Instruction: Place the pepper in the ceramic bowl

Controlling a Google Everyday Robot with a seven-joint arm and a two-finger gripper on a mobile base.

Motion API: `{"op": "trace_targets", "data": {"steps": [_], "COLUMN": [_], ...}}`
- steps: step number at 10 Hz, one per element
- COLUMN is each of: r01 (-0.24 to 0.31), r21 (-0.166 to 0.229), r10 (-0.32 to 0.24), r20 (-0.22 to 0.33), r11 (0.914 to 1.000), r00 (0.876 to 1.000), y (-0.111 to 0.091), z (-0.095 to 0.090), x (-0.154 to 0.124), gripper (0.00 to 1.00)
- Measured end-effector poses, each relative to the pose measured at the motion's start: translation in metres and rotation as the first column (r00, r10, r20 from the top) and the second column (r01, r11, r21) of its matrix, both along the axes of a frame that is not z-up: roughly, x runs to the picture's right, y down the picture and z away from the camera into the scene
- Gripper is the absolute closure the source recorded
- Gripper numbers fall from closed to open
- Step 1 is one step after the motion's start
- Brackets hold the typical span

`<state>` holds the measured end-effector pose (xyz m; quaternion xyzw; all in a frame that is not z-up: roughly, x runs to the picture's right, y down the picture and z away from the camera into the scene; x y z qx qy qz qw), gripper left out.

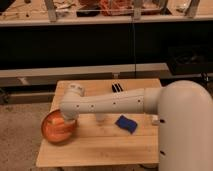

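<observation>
The ceramic bowl (56, 131) is round, glossy and orange-brown, and sits at the left front of the wooden table (100, 147). My white arm reaches in from the right, across the table. My gripper (64, 117) hangs down from the wrist, over the bowl's far right rim, and is mostly hidden by the wrist. A small pale-orange lump that looks like the pepper (55, 121) shows inside the bowl, right at the gripper's tip. I cannot tell whether the gripper still holds it.
A flat blue rectangular pad (126, 124) lies on the table to the right of the bowl. A small dark object (117, 88) lies near the table's back edge. A low shelf and a long bench with clutter stand behind the table. My white upper arm fills the right foreground.
</observation>
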<state>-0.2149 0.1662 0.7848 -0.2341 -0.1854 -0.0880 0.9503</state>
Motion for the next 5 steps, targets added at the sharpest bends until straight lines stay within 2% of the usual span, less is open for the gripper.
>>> {"op": "trace_targets", "data": {"steps": [4, 5], "r01": [0.012, 0.017], "r21": [0.021, 0.022], "r10": [-0.012, -0.017], "r20": [0.007, 0.009], "r11": [0.9997, 0.9996], "r00": [1.0, 1.0], "y": [-0.0098, -0.0095], "z": [0.0043, 0.0041], "x": [-0.0138, -0.0152], "gripper": [1.0, 0.96]}}
